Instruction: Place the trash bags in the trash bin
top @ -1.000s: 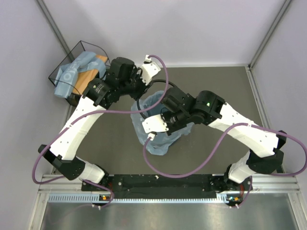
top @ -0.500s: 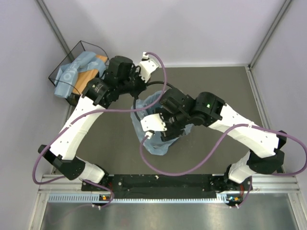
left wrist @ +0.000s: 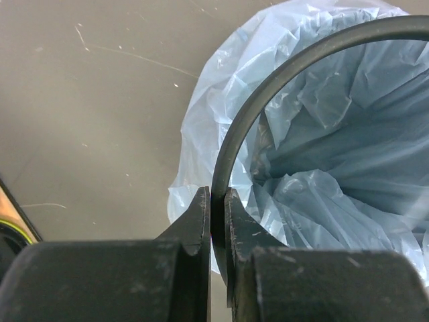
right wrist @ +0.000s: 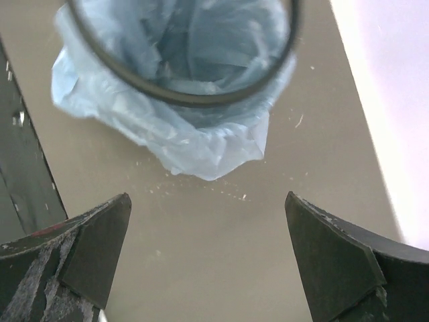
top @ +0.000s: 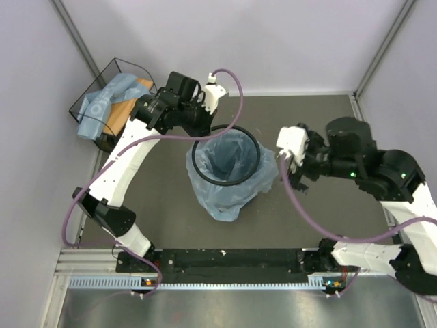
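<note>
One trash bag (top: 225, 198) stands mouth-up. Our left gripper (left wrist: 218, 199) pinches its ring hoop (left wrist: 268, 84); our right gripper (right wrist: 208, 200) is spread, the bag ahead.

The top camera looks down from above and behind the arm bases and takes in the whole table (top: 328, 116). The left wrist camera sits right against the hoop (left wrist: 223, 171) at its far-left side, facing across the bag (left wrist: 322, 168). The right wrist camera looks leftward and down from farther off. All three views share the hoop and bag.
</note>
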Tool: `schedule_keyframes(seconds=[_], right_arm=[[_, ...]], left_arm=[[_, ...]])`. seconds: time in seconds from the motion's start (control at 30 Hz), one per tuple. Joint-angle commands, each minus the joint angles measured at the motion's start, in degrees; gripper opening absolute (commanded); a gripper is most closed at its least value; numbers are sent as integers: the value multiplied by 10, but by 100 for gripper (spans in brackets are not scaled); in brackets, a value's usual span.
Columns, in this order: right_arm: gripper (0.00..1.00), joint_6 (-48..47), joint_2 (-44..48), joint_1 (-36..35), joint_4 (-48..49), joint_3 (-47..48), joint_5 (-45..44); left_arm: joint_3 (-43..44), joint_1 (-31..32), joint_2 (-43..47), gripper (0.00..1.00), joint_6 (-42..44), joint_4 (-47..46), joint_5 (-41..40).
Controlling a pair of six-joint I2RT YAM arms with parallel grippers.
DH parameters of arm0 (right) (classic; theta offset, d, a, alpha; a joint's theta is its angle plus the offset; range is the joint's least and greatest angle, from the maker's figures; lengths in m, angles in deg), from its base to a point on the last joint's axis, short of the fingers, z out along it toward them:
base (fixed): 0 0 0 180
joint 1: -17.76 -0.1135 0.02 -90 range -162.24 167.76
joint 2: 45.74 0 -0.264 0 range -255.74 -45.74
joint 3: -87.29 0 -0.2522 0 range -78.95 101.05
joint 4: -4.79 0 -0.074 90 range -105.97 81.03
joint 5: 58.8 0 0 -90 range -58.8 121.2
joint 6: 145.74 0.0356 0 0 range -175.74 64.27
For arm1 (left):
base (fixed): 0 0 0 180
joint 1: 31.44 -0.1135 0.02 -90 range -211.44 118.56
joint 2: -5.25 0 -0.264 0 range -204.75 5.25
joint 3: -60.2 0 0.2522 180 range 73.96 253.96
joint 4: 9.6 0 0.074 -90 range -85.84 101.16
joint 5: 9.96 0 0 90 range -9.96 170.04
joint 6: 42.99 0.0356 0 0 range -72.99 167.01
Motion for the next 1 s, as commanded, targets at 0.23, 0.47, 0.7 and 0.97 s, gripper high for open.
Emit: schedule_keyframes(seconds=[0.23,0.47,0.7,0.97], right_arm=[[92,310,-87,298,90,-12,273],[87,361,-134,298,130,-9,248],[80,350,-152,286,150,-12,247],[72,350,-163,263,171,-47,250]], left_arm=[[18,11,-29,0,-30,15,12],[-8,19,-34,0,-48,-25,-18],[-54,27,-19,0,-51,-61,-42],[-83,35,-13,0,-65,-87,-50]])
